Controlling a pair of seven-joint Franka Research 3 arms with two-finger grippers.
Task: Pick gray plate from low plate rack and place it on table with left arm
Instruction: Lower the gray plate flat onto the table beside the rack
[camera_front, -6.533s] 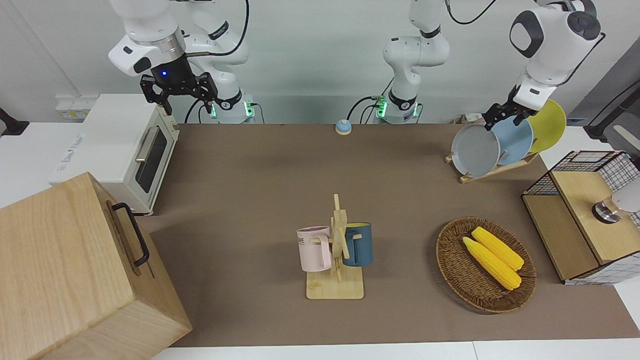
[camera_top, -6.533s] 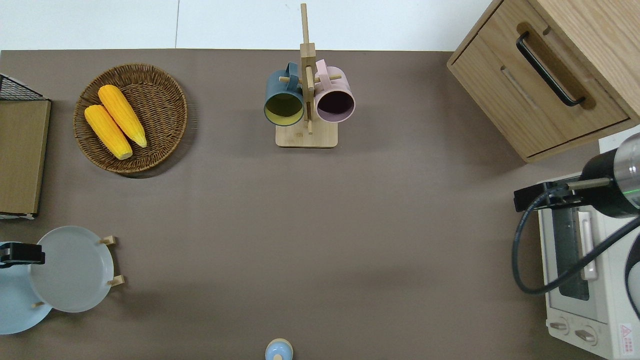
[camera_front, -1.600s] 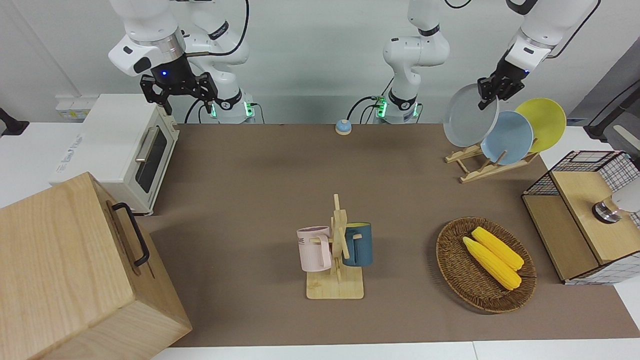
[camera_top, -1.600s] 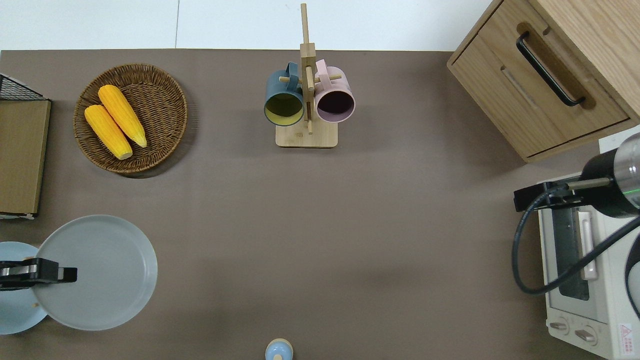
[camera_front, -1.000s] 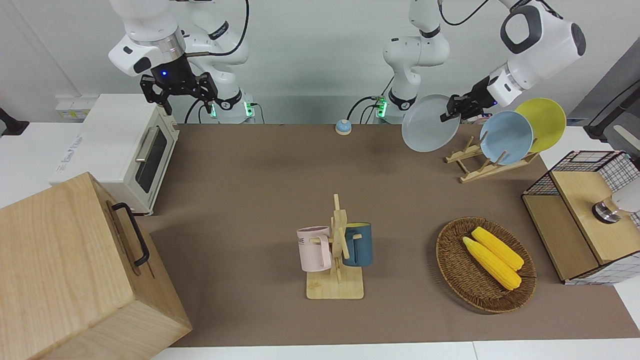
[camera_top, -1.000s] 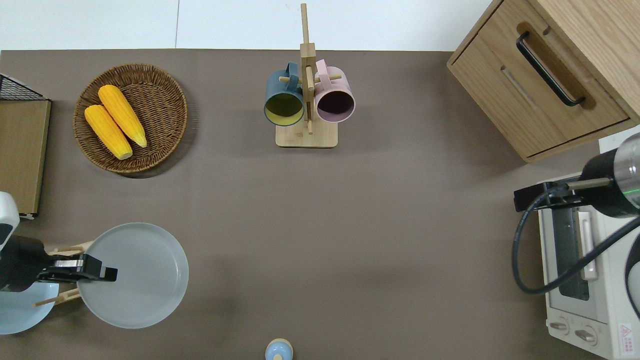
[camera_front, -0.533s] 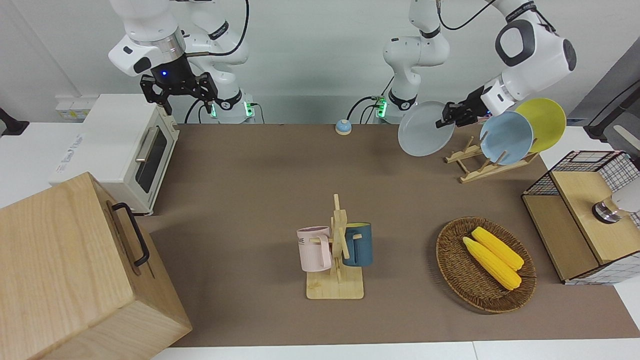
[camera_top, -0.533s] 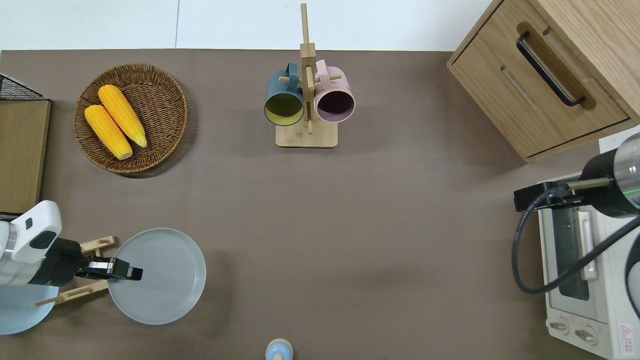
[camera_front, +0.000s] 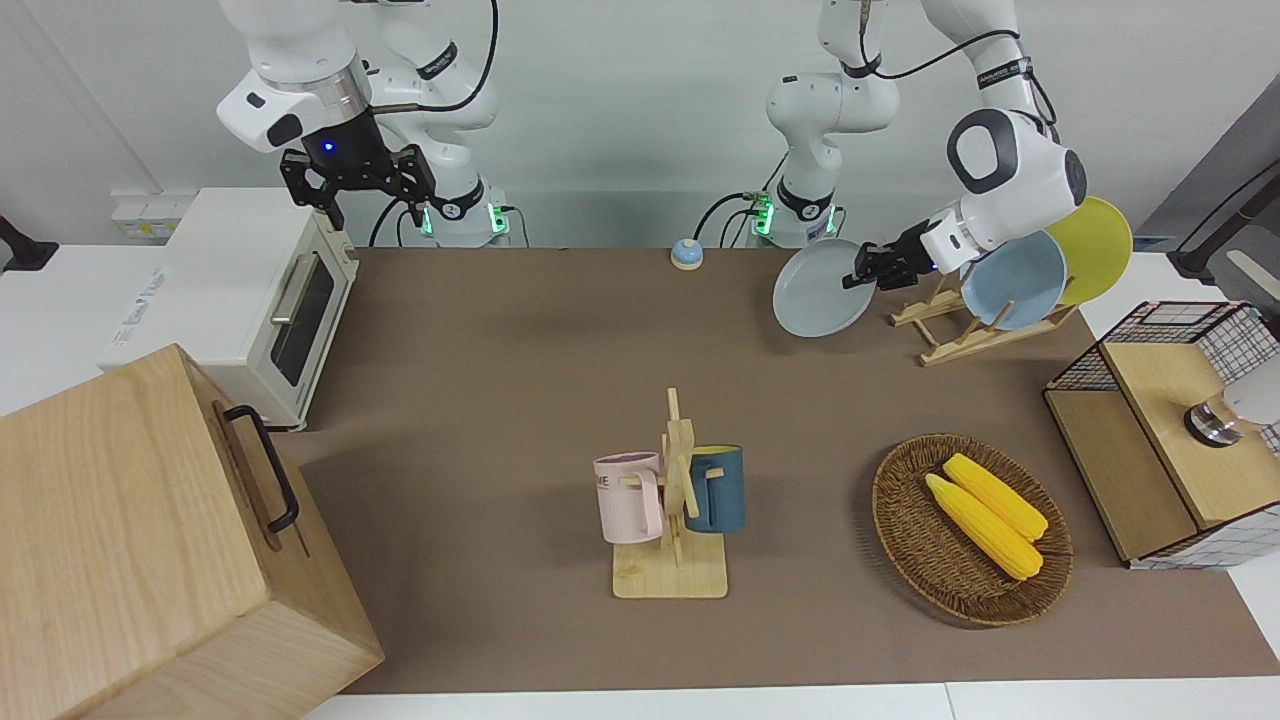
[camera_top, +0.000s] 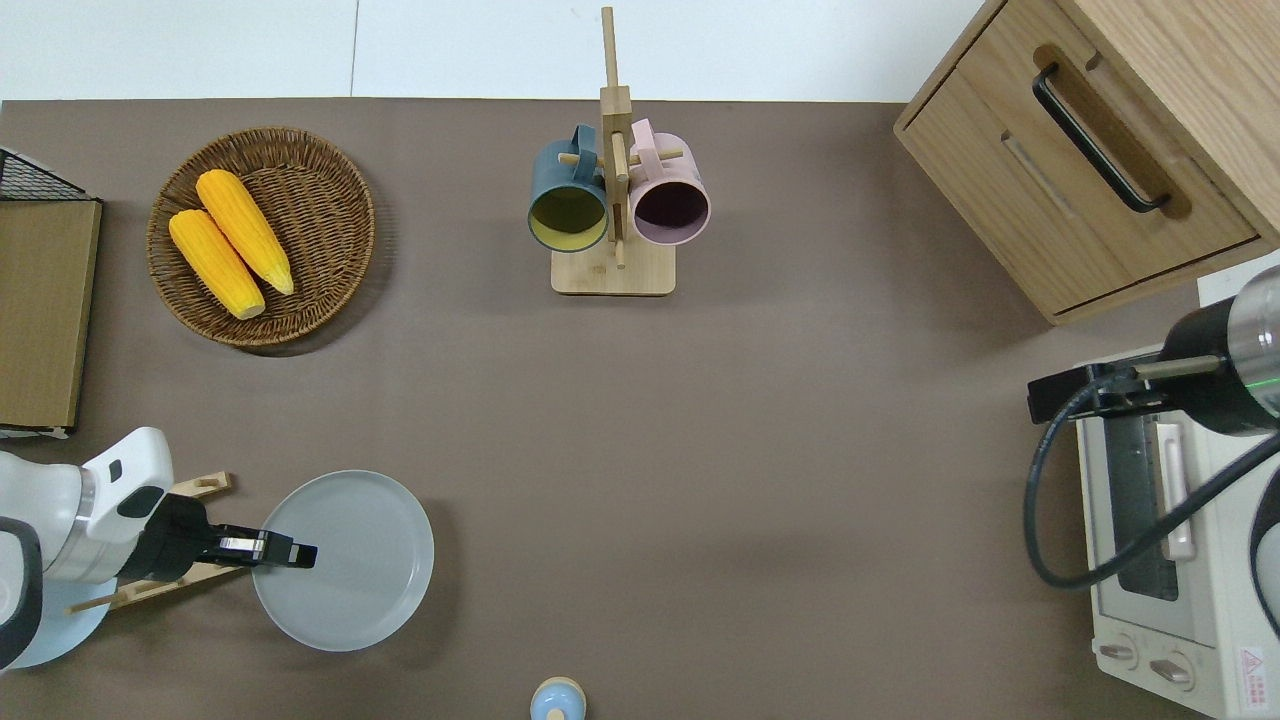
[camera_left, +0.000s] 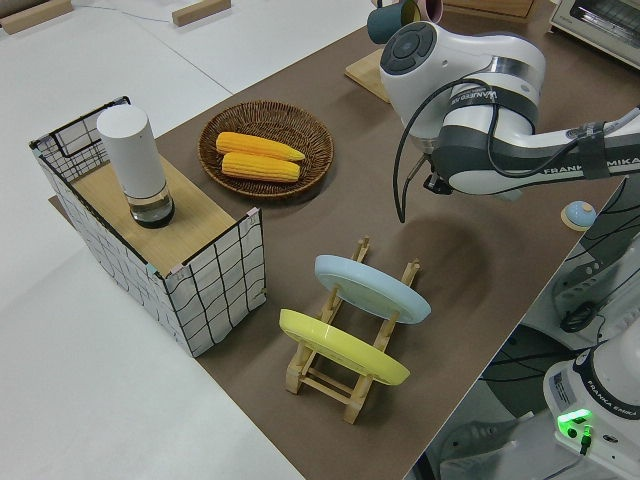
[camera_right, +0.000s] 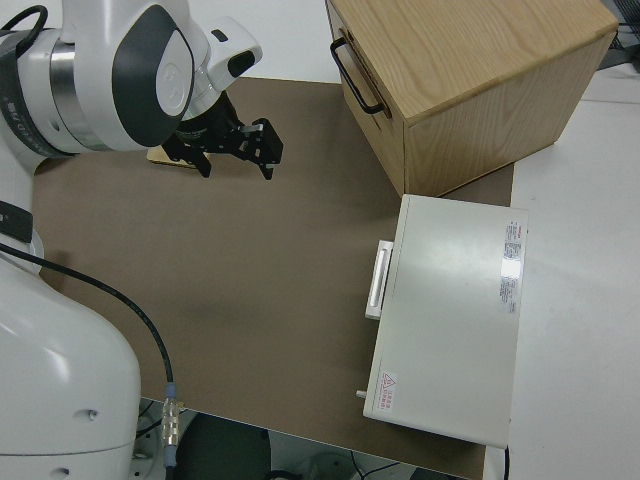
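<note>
Round light-gray plate (camera_top: 350, 565) off low light-wood rack (camera_front: 935, 318), clamped in left gripper (camera_top: 290, 553) jaws at its three-o'clock rim; setting on brown counter (camera_top: 700, 450) remains.

- Your front view faces the robots across the table (camera_front: 500, 350).
- Your overhead view looks straight down; both share the mug tree (camera_front: 678, 480) and wicker basket (camera_top: 330, 290).
- Your side views sit raised at either end.

Robotics lab staged as kitchen: white arms on pedestals, brown-mat table (camera_front: 480, 380), toaster oven (camera_front: 230, 300) at 9 o'clock.
</note>
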